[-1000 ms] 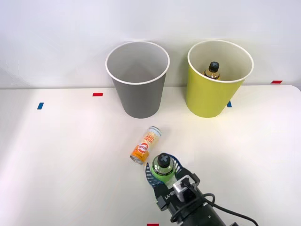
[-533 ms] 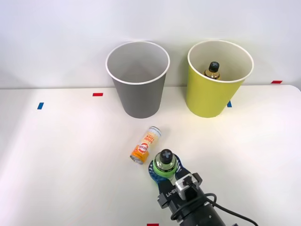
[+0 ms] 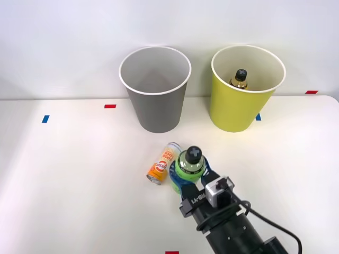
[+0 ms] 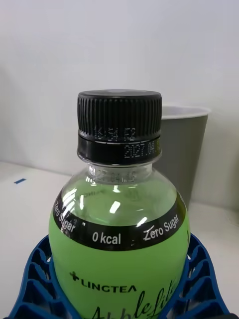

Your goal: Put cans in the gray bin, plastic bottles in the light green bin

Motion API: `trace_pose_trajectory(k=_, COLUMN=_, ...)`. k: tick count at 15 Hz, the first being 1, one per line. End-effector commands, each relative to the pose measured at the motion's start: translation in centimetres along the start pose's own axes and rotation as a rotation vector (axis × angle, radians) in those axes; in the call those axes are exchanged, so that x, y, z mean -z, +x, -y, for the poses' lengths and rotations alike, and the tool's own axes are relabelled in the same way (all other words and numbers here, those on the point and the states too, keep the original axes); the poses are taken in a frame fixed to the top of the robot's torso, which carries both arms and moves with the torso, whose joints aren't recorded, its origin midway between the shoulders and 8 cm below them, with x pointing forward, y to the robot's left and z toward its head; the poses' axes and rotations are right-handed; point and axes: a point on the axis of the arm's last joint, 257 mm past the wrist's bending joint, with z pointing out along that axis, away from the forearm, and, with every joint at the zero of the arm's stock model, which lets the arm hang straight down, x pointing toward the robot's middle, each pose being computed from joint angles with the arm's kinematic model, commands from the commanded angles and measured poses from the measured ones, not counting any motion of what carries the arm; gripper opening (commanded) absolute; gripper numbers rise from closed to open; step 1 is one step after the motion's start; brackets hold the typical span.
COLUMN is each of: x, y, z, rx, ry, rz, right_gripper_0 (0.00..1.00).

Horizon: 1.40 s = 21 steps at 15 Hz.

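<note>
Right gripper (image 3: 186, 177) clamped round the green bottle (image 3: 189, 166), blue ribbed fingers (image 4: 31, 279) hugging both sides of its belly, black cap up. Bottle upright, raised off the white table (image 3: 69, 174) by the look of it, though contact underneath can't be judged. Empty, with a green label, so probably light for its size; smooth rounded plastic, likely a bit slippery, stiff enough while sealed. Low grip on the widest part looks sensible, better than the narrow neck. Just beside it, can (image 3: 164, 163) lying on its side, orange end toward the robot, very close to the fingers. Beyond, gray bin (image 3: 154, 100) nothing visible inside, light green bin (image 3: 238, 103) to its right with the amber bottle (image 3: 239, 79) standing inside.
</note>
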Motion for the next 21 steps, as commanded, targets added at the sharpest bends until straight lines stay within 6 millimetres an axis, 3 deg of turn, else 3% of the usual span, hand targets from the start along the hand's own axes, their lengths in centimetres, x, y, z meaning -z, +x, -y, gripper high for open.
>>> trace_pose_trajectory(k=1, x=-2.5, y=-5.6, z=1.7, rx=-0.075, ry=0.005, rz=0.073, right_gripper_0=0.00)
trace_pose_trajectory(k=3, x=-4.5, y=-8.5, z=3.4, rx=-0.103, ry=0.012, rz=0.113, right_gripper_0=0.00)
trace_pose_trajectory(k=6, x=-6.4, y=-11.2, z=7.2, rx=-0.073, ry=0.053, rz=0.159, right_gripper_0=0.00)
trace_pose_trajectory(k=10, x=-8.5, y=-16.4, z=9.4, rx=-0.134, ry=0.067, rz=0.279, right_gripper_0=0.00)
trace_pose_trajectory(k=14, x=-10.0, y=-19.9, z=12.5, rx=-0.141, ry=0.046, rz=0.313, right_gripper_0=0.00)
trace_pose_trajectory(k=21, x=-15.5, y=-21.2, z=19.6, rx=-0.126, ry=0.136, rz=0.337, right_gripper_0=0.00)
